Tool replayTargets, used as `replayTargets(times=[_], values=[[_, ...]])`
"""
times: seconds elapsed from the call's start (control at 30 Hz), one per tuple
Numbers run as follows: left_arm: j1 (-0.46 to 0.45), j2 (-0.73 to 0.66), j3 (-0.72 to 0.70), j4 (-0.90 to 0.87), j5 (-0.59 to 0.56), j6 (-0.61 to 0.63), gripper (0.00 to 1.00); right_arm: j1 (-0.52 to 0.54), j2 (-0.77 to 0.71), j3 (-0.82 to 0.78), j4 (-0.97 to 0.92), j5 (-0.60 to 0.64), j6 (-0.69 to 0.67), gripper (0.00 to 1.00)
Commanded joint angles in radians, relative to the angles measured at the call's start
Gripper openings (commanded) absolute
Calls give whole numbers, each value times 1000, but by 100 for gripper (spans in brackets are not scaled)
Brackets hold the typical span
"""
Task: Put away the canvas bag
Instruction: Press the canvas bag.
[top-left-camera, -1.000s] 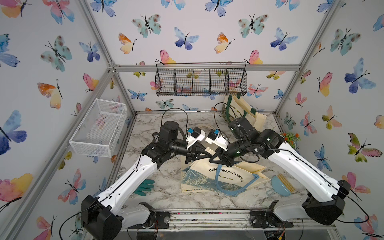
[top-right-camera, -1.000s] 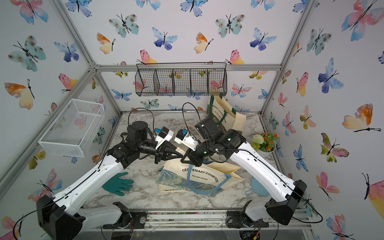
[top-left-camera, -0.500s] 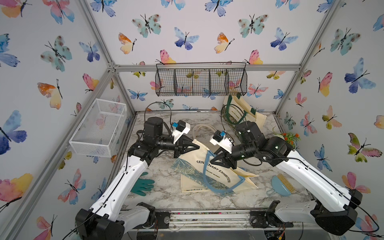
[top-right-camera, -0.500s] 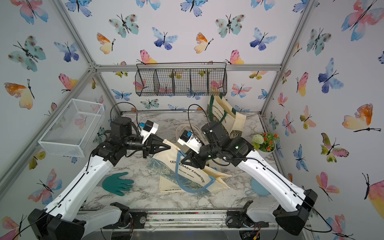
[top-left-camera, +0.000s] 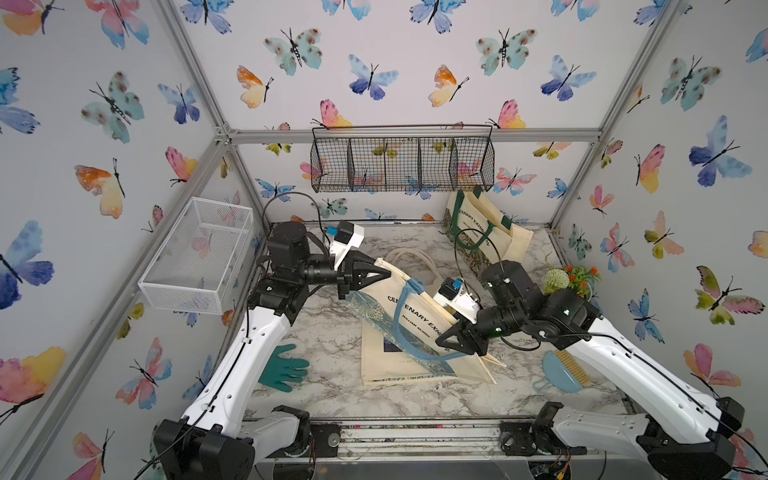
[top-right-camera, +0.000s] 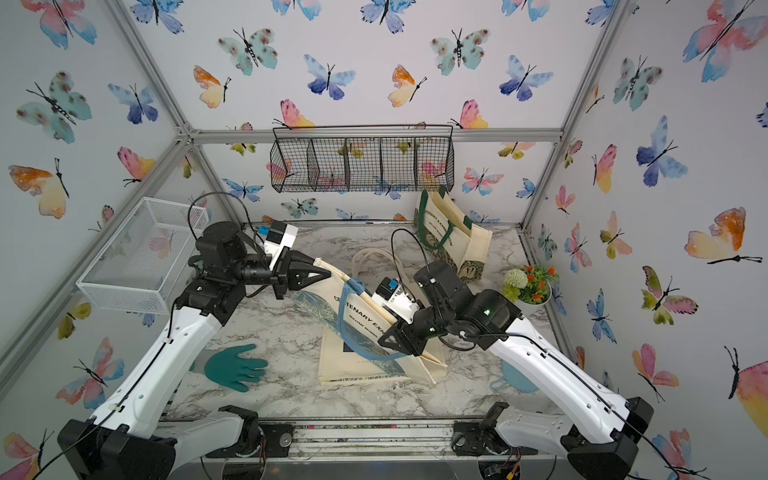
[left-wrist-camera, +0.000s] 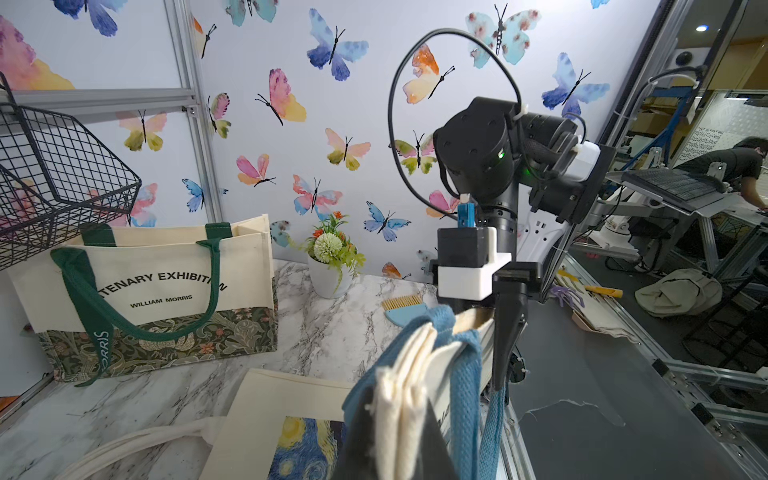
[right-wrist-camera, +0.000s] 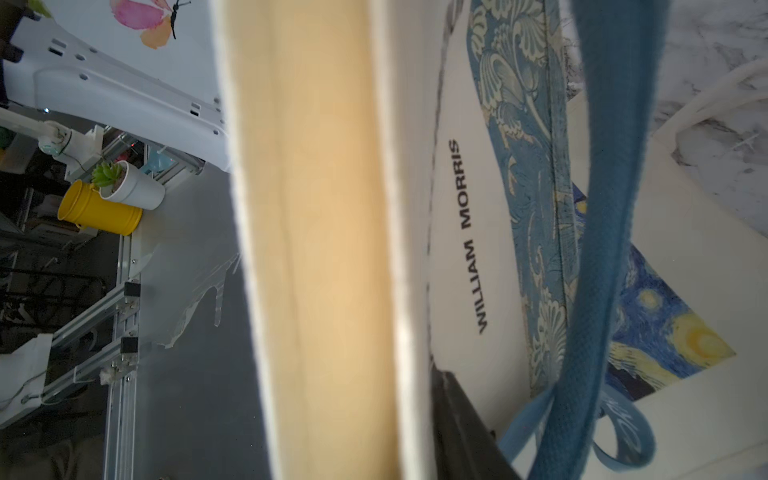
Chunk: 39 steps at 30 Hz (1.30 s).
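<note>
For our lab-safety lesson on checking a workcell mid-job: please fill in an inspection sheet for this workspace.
Surface: marble tabletop, partly covered by bags.
Job's things: blue-handled canvas bag, one top corner lifted, lower end on a flat starry-print tote.
Clutter: green-handled bag standing at the back, green glove, blue brush, flower pot.
Grippers: left gripper shut on the lifted corner; right gripper at the bag's opposite edge, grip unclear.
Cables: black cable loops above each wrist.
Surroundings: butterfly walls; black wire basket, white mesh basket.

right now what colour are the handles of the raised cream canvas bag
Blue woven handles on the cream canvas bag, clearest in the left wrist view.
</note>
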Motion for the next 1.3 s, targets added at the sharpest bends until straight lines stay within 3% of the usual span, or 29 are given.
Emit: replayTargets(times=[0.0, 0.33, 0.73, 1.1, 1.27], values=[[34, 1, 52, 116, -3, -48, 0, 6, -39, -42, -117, 16, 39, 38], [45, 28, 60, 113, 1, -43, 0, 6, -98, -104, -163, 6, 76, 43], [60, 79, 96, 111, 5, -35, 0, 5, -234, -193, -145, 29, 211, 45], [70, 96, 93, 95, 6, -17, 0, 6, -249, -171, -203, 156, 254, 45], [77, 89, 85, 95, 9, -16, 0, 6, -269, -186, -204, 138, 247, 54]])
